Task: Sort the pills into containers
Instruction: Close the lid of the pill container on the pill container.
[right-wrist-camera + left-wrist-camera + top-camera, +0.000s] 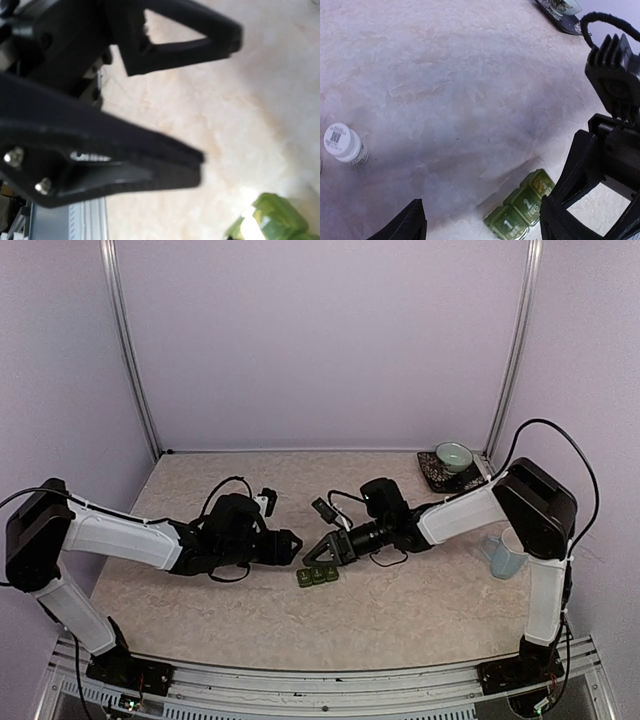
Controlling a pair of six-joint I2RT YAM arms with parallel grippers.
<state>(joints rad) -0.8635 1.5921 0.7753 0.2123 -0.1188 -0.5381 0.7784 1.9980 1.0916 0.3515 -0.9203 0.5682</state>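
The containers [318,576], a dark green strip of three joined lidded compartments with white numbers, lie flat on the table's middle. In the left wrist view the containers [521,206] sit between my open fingers, close to the right one. My left gripper [293,543] is open and empty, just left of the strip. My right gripper [318,552] is open and empty, low over the strip's far side; its black fingers [580,165] show in the left wrist view. The right wrist view has the strip [272,220] at the lower right. A white-capped bottle [342,145] stands upright. No loose pills show.
A pale blue mug [505,555] stands at the right edge. A green bowl on a dark saucer [453,457] sits at the back right corner. Walls enclose the table on three sides. A metal rail [330,680] runs along the front.
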